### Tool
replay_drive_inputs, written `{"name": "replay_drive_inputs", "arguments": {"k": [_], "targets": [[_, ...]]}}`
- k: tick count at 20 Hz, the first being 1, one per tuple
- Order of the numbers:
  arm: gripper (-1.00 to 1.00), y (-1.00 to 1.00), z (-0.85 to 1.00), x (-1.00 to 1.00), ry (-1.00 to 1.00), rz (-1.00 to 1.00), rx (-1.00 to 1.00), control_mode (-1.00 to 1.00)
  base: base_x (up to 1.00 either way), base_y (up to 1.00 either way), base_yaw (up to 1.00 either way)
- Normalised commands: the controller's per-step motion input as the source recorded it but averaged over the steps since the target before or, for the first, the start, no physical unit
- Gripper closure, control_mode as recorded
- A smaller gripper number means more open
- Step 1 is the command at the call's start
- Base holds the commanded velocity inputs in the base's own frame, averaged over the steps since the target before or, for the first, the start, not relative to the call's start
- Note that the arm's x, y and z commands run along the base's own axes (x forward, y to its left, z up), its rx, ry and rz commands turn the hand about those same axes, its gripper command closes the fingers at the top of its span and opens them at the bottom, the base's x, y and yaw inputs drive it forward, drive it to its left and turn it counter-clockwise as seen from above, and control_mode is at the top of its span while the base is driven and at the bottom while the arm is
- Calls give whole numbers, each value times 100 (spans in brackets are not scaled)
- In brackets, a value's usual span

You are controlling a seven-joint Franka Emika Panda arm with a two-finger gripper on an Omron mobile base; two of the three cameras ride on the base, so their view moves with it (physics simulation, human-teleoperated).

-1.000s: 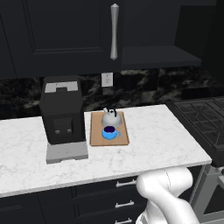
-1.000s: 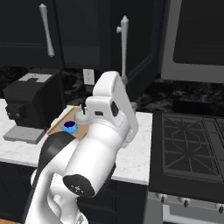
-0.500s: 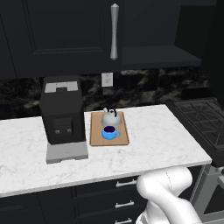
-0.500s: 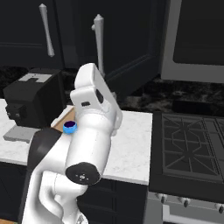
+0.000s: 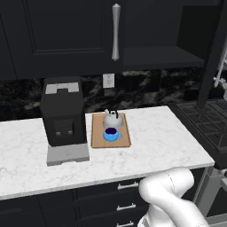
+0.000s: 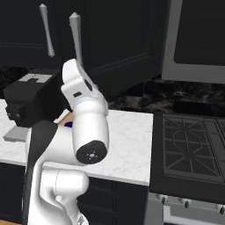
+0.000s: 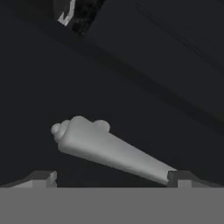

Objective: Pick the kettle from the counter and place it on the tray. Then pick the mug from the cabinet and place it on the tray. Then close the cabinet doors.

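Two items sitting on the tray (image 5: 96, 138); door closing in hand.

Kettle (image 5: 111, 119) and blue mug (image 5: 111, 135) are both resting on the wooden tray, on the marble counter (image 5: 168, 137) beside the black coffee machine (image 5: 63, 116). Gripper (image 7: 111, 177) is standing wide with nothing held, its fingertips (image 7: 180, 176) flanking a silver bar handle (image 7: 105, 148) against a black cabinet door (image 7: 52, 78). In the left base view the right-hand cabinet door (image 5: 214, 57) is hanging open beside the shelf (image 5: 159, 56); the left one, with its handle (image 5: 115, 32), is looking shut. By judgement, the last step is under way: next, pressing on the handle or panel and swinging that door to the cabinet front.
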Motion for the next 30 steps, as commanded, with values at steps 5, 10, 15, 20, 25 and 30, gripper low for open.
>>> {"name": "replay_drive_inputs", "arguments": {"k": [5, 10, 15, 20, 25, 30], "targets": [[-100, 38, -16, 71, 0, 16, -6, -100, 0, 0, 0], [-100, 30, -12, 78, 0, 12, -5, -100, 0, 0, 0], [-100, 26, -19, 67, 0, 7, -10, -100, 0, 0, 0], [-100, 27, -19, 79, 0, 2, -9, -100, 0, 0, 0], [-100, 23, -12, 80, 0, 0, -9, -100, 0, 0, 0], [-100, 17, -5, 87, 2, -2, -9, -100, 0, 0, 0]]}}
